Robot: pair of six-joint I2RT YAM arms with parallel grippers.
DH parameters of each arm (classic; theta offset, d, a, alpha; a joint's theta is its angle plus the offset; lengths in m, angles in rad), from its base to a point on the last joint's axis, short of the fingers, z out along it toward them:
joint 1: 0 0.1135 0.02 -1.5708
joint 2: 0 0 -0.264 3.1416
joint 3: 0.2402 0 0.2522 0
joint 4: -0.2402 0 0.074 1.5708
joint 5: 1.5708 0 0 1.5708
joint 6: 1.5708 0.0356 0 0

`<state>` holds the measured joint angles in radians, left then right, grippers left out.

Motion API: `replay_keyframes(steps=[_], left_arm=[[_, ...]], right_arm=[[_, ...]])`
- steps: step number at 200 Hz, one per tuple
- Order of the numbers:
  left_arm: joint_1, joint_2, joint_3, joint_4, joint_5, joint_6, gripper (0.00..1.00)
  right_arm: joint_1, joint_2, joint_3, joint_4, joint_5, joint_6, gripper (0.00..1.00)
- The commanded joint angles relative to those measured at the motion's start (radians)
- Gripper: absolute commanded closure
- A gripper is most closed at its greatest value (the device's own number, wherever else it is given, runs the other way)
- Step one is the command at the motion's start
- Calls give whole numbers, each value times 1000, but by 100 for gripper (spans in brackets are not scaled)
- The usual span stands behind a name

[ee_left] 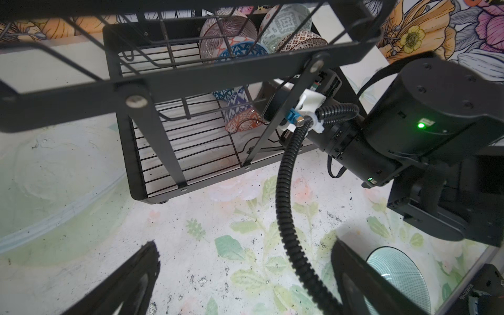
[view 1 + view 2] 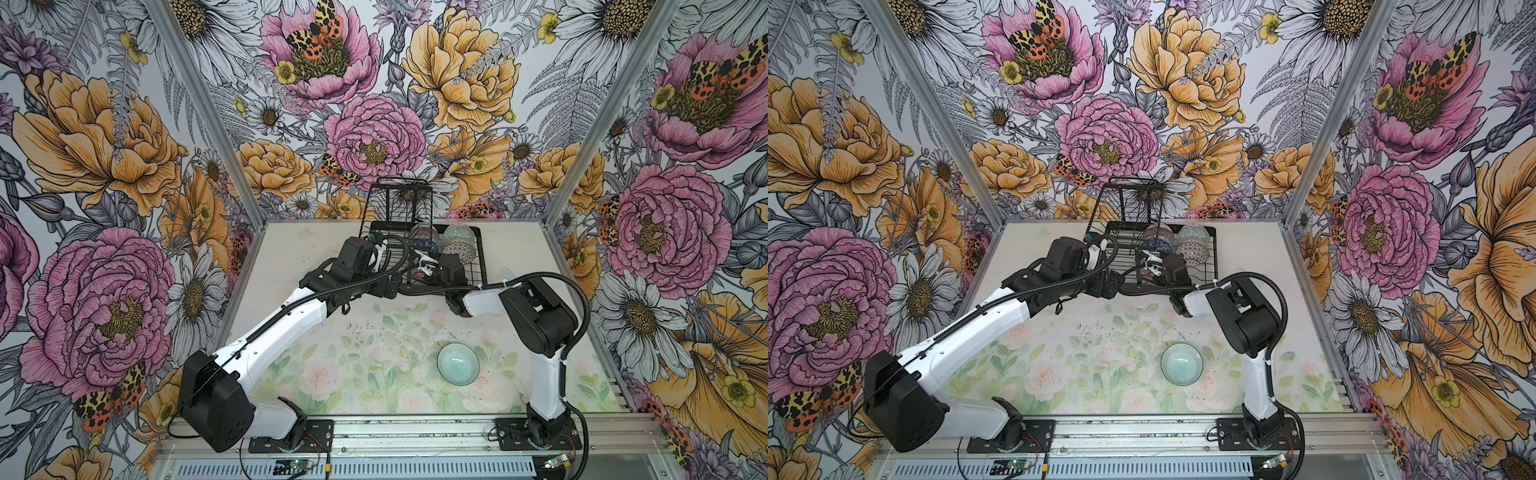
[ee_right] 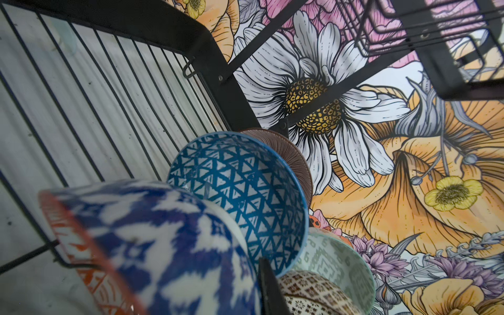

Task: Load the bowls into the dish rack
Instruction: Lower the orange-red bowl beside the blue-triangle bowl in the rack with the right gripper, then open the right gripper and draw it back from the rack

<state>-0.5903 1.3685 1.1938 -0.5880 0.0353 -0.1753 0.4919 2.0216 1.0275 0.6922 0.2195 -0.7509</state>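
In both top views five bowls (image 2: 455,249) stand in the dish rack (image 2: 482,266) at the far side, and the right gripper (image 2: 424,262) is down among them. The pale teal bowl (image 2: 1181,365) sits alone on the table (image 2: 1100,353), well apart. Left wrist view: left gripper (image 1: 245,245) spread wide, empty, near the raised basket (image 1: 191,79) frame, a snag risk. Right wrist view: jaws look clenched on the orange-diamond bowl (image 3: 131,245), just beside the blue-triangled bowl (image 3: 240,191). Bare wires alongside leave room.
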Motion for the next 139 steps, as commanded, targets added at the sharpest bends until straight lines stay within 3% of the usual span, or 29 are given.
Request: replay_keyframes(steps=[1,38,96,109,139], left_arm=[[10,-29,-20,-4,14,13,1],[8,-38,-26,-4,12,9,1],[6,-52,-36,-4,9,5,1],[6,-57,-37,-4,7,4,1],[5,-60,-41,-5,0,3,1]], right_arm=[[5,-39,-27,-31,20,17,87],[5,-62,-30,-36,27,15,73],[7,-98,-33,-45,36,2,62],[7,-113,-42,-45,40,-4,53],[7,-156,-75,-42,52,-16,22]])
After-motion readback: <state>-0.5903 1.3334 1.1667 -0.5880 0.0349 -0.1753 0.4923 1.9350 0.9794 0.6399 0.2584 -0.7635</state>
